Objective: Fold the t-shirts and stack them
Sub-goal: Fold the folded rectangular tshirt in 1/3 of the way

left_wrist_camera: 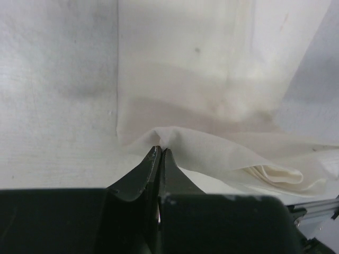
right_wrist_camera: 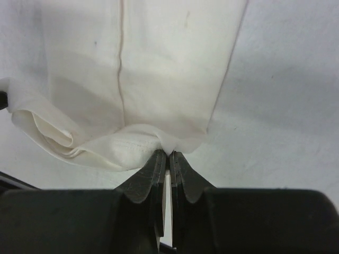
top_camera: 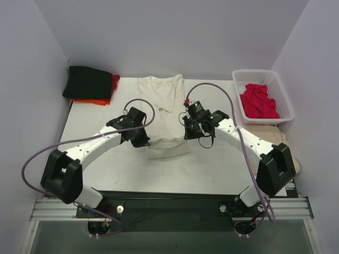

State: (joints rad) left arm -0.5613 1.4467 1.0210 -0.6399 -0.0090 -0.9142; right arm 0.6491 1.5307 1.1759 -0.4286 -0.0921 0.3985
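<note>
While both grippers pinch its near end, the cream-white t-shirt [top_camera: 163, 106] lies as a narrow lengthwise strip down the middle of the table [top_camera: 106, 174].

The left gripper [left_wrist_camera: 160, 152] is closed on a tuck of cloth at the strip's near left corner, and the right gripper [right_wrist_camera: 168, 154] is closed on the near right corner. The hem between them is bunched into loose layers, and the collar end points toward the far wall. At the far left of the table a folded black t-shirt [top_camera: 87, 82] sits on a folded orange-red t-shirt [top_camera: 98, 100], whose edge shows beneath it. At the far right a white lattice basket [top_camera: 286, 106] holds a crumpled crimson t-shirt [top_camera: 258, 101], well apart from both arms.
</note>
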